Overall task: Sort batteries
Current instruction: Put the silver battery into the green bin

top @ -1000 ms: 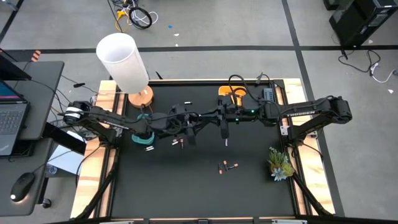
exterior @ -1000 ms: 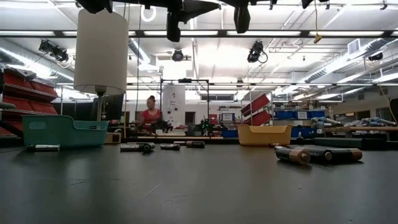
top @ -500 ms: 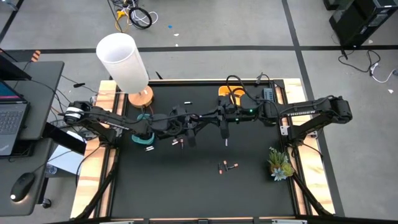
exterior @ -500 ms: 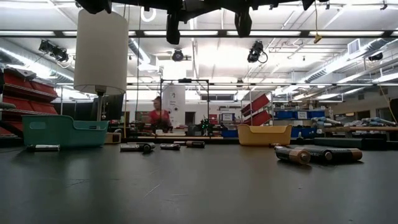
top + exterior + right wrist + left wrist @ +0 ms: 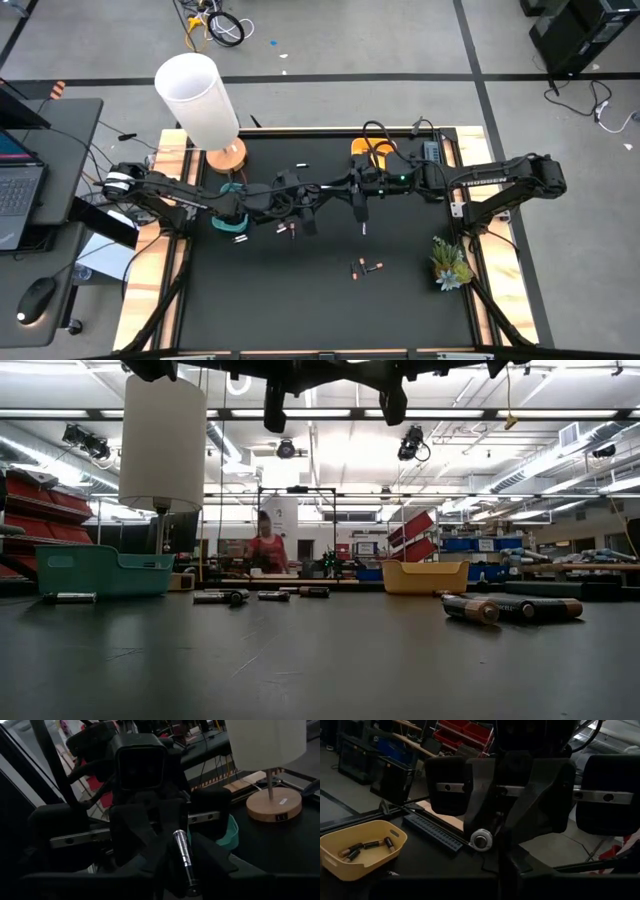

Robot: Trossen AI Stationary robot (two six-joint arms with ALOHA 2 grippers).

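Observation:
High above the table's middle my two grippers meet tip to tip. A silver battery (image 5: 182, 854) lies between them, seen end-on in the left wrist view as a battery (image 5: 481, 840). My right gripper is shut on it. My left gripper is open, a finger on either side of the battery's other end; whether they touch it I cannot tell. More batteries (image 5: 365, 267) lie on their sides on the black table (image 5: 300, 300). A teal bowl (image 5: 232, 222) stands at the left and a yellow bin (image 5: 355, 847) with batteries at the far edge, just right of the middle. My right gripper pinches the silver battery's end (image 5: 179, 839) between its two fingers, coming level from the table's left. The battery lies roughly along the fingers and points toward my left gripper. It is held well clear of the table, about level.
A white lamp (image 5: 200, 100) on a wooden base stands at the far left corner. A green plant sprig (image 5: 450, 262) sits at the right edge. Loose batteries (image 5: 470, 608) lie near the table's middle, others (image 5: 290, 229) lie below my right arm. A person in red stands far off in the room.
Both arms have kept their place above the table's middle. The person in the room behind has walked toward the right.

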